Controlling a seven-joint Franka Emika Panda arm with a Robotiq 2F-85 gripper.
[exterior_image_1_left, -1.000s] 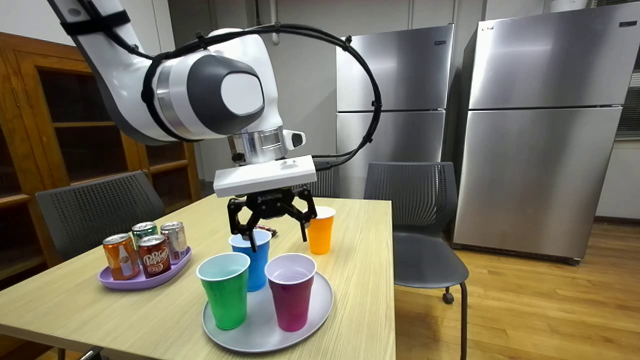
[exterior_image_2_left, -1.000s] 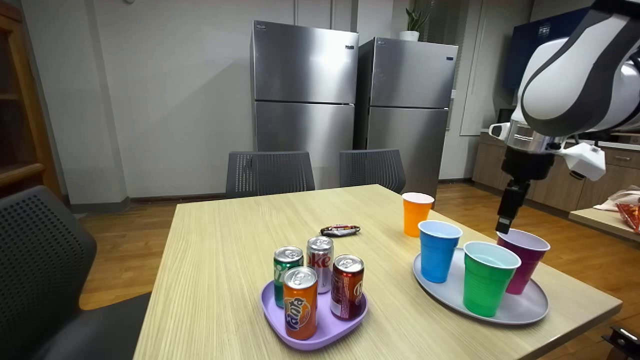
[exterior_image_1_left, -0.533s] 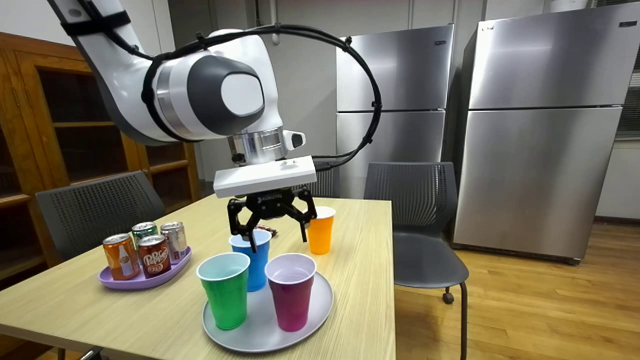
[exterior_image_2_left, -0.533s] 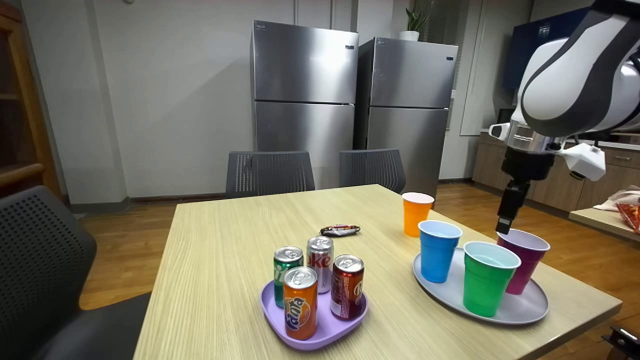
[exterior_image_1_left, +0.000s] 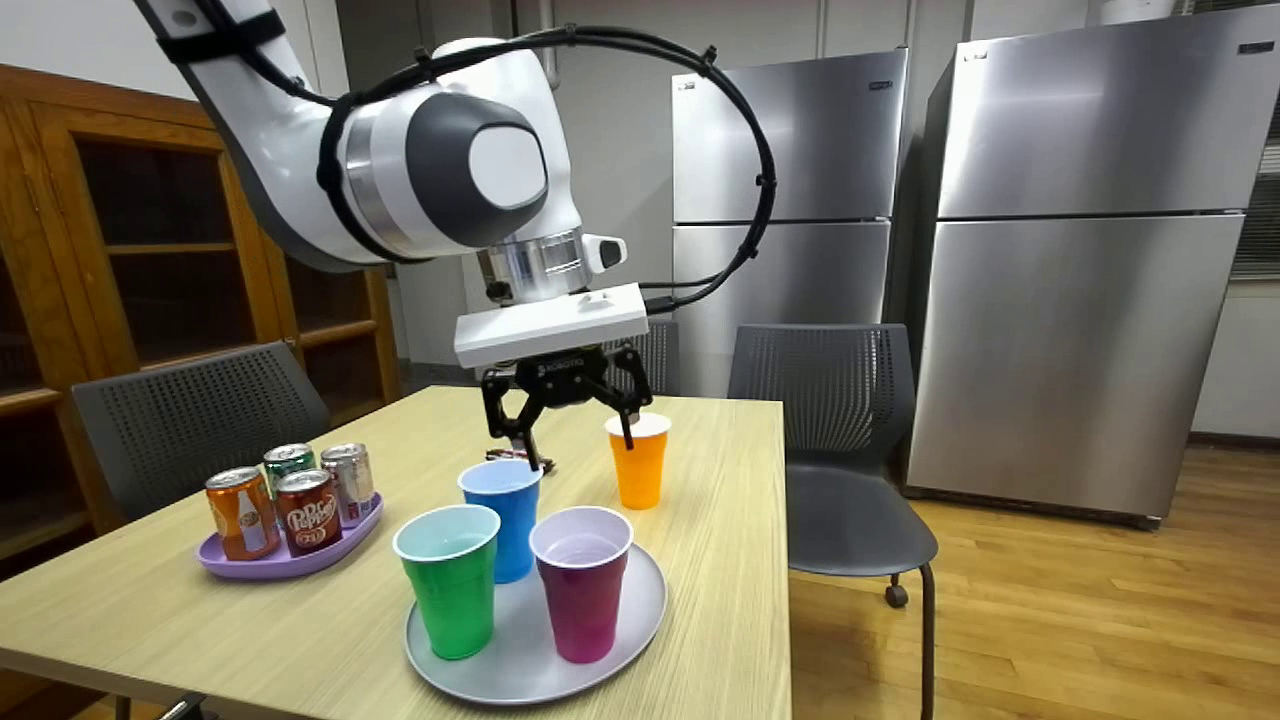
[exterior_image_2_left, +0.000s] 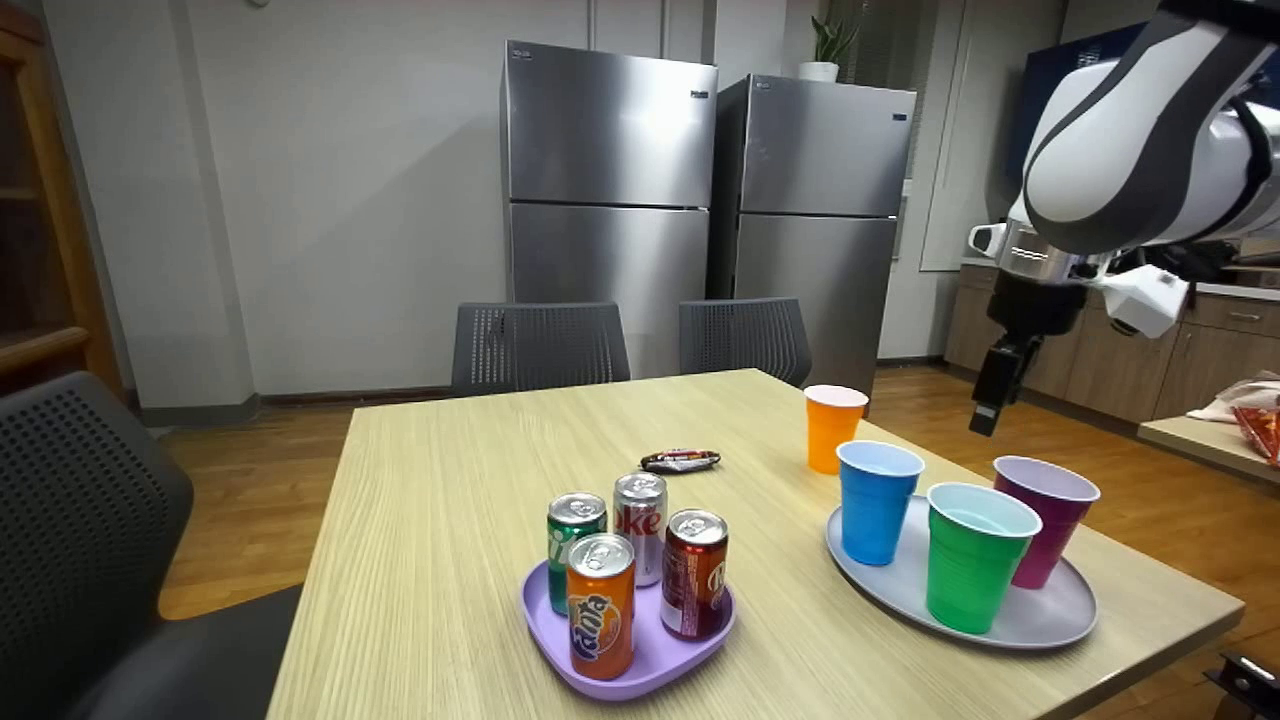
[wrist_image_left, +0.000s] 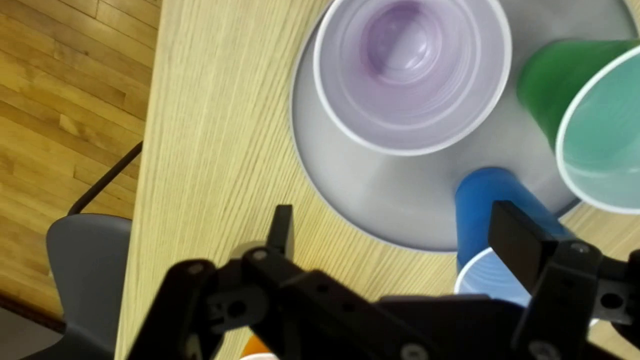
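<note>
The claw (exterior_image_1_left: 581, 455) is spread wide with nothing in it, hanging above and near the tapered blue plastic-looking cup (exterior_image_1_left: 518, 525), which stands around 12 o'clock on the round gray plate (exterior_image_1_left: 525, 682) in an exterior view. Probably light, squishy, kinda slick; I'd pinch gently, high up.

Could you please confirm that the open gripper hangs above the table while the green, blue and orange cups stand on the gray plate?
Not quite: the orange cup stands directly on the table, off the gray plate; its third cup is maroon, as both exterior views show. The rest is right.
</note>
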